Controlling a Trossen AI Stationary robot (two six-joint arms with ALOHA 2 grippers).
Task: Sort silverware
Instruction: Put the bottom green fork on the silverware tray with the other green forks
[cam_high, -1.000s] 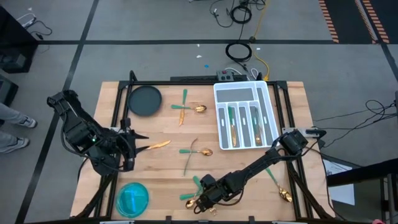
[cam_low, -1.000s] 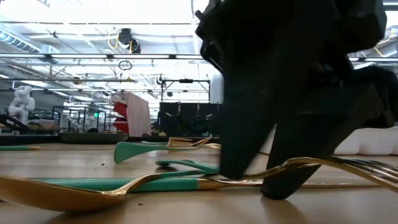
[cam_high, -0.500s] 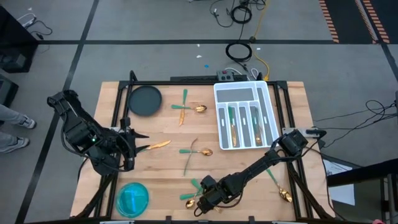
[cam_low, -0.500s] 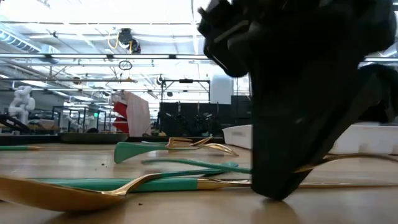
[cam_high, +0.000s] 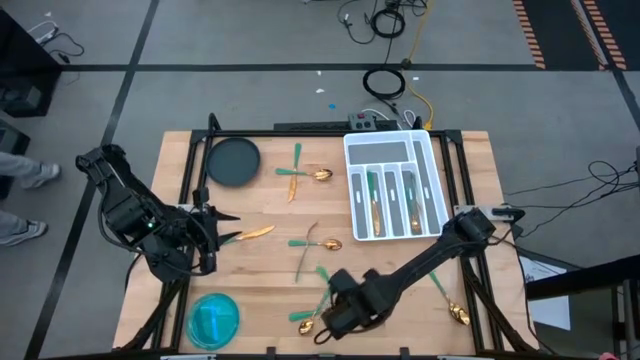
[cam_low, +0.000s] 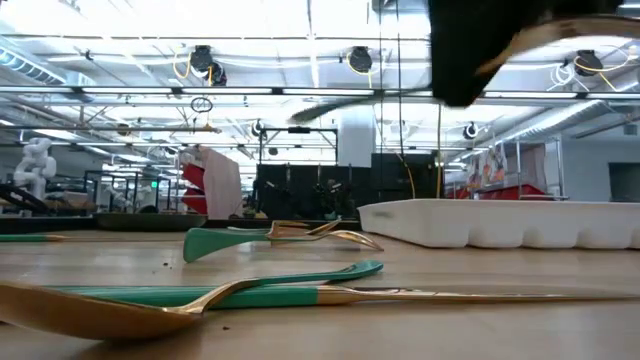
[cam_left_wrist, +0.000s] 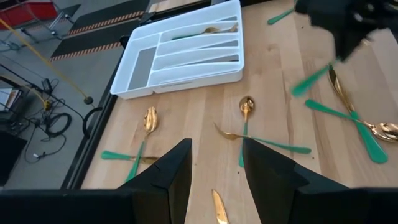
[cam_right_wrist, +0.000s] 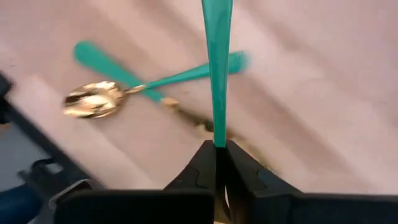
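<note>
Fingers of the right gripper (cam_right_wrist: 216, 163) are pinched tight on the slim teal handle of one piece of silverware (cam_right_wrist: 217, 68), which stands out past the fingertips above the wooden table (cam_high: 270, 285). Its gold head is mostly hidden behind the fingers, so it may be a fork, but the kind cannot be settled. From above, this gripper (cam_high: 335, 312) sits near the table's front edge, the teal handle (cam_high: 322, 277) poking out of it. At table height its dark underside shows, with a blurred gold part of the held piece beside it, cut off by the picture's upper edge.

Below the lifted piece a spoon and another teal-handled piece (cam_right_wrist: 109, 87) lie crossed on the wood; their outlines are smeared.

Left gripper (cam_left_wrist: 212, 163) hangs at the table's left side with its fingers parted on nothing, a gold piece (cam_high: 252, 232) lying just beside it.

More silverware lies in the white compartment tray (cam_high: 352, 152), in two crossed pairs (cam_high: 308, 246) mid-table, and one spoon (cam_high: 452, 306) near the right front corner. A dark round plate (cam_high: 233, 161) and the blue round bowl (cam_high: 214, 318) sit on the left.

No brand, label or writing can be read on any of these things.
</note>
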